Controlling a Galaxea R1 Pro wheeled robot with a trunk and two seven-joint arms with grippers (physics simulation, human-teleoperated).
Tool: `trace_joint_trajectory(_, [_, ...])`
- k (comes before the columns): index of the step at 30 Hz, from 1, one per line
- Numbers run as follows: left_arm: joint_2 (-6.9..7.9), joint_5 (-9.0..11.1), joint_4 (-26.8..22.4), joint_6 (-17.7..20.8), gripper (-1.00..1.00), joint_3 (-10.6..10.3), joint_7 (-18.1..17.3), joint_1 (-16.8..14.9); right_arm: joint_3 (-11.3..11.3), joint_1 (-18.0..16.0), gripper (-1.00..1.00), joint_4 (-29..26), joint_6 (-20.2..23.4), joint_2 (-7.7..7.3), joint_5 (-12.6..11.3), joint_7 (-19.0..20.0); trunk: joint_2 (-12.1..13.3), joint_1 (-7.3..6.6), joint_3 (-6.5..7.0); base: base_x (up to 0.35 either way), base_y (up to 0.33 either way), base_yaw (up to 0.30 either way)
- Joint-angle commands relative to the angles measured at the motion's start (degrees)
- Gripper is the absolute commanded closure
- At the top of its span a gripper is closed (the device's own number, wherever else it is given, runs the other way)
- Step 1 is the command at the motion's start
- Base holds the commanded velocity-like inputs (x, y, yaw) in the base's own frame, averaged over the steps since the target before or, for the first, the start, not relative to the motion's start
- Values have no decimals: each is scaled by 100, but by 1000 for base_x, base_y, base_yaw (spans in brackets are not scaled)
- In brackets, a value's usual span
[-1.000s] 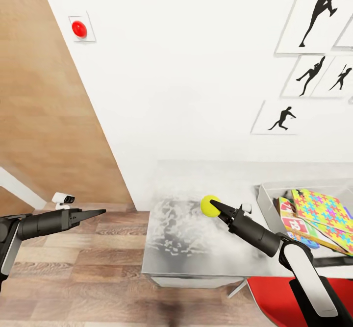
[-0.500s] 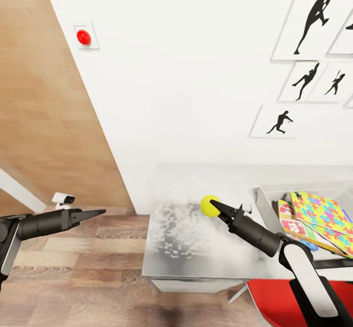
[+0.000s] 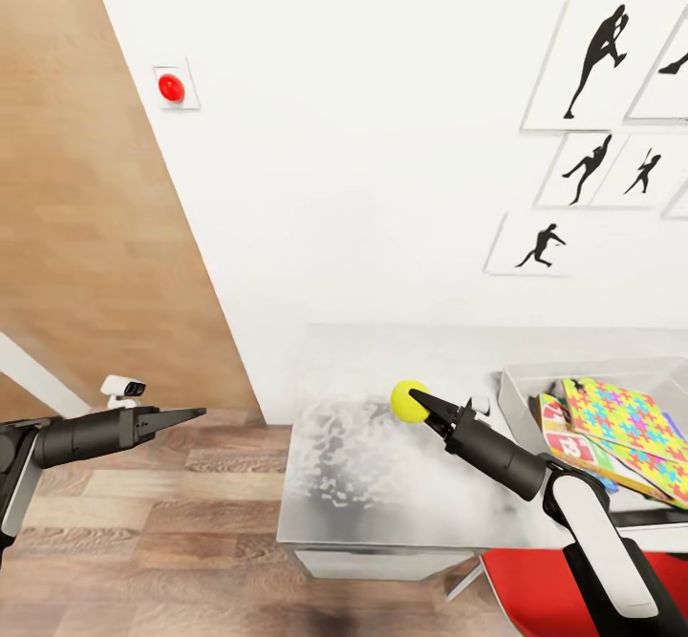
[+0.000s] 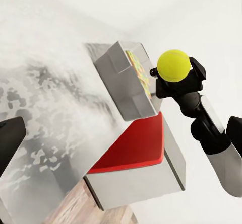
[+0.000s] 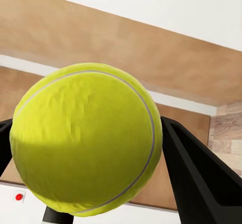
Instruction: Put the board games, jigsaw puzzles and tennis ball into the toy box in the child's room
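Note:
The tennis ball (image 3: 409, 400) is held just above the left part of the table (image 3: 382, 494), with my right gripper (image 3: 417, 399) shut on it. It fills the right wrist view as a yellow-green ball (image 5: 85, 143) between two dark fingers (image 5: 201, 173). It also shows in the left wrist view as the tennis ball (image 4: 174, 66). The toy box (image 3: 516, 381) stands on the table to the right of the ball. In it lie a jigsaw puzzle (image 3: 626, 419) and a board game (image 3: 571, 444). My left gripper (image 3: 196, 414) hangs open over the wood floor, left of the table.
A red chair (image 3: 535, 589) is tucked under the table by my right arm. A white wall with framed silhouettes (image 3: 592, 45) rises behind the table. A red button (image 3: 171, 88) is on that wall, and a wood-panelled wall (image 3: 86, 236) stands at the left.
The head camera has shifted, so the wall pictures slid left and the red button right and down. Both arms and the held ball keep their places in the view.

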Motion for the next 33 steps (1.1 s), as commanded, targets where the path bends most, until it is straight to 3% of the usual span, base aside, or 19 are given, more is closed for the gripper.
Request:
trace_joint_trajectory(1, [1, -6, -1, 61, -100, -2, -24, -2, 2, -4, 100, 0, 15, 1, -10, 3, -10, 3, 0, 0, 0, 0])
trace_joint_trajectory(33, [10, 3, -10, 52, -100, 14, -24, 12, 13, -3, 100, 0, -155, -16, -10, 7, -10, 3, 306, 0, 0, 0])
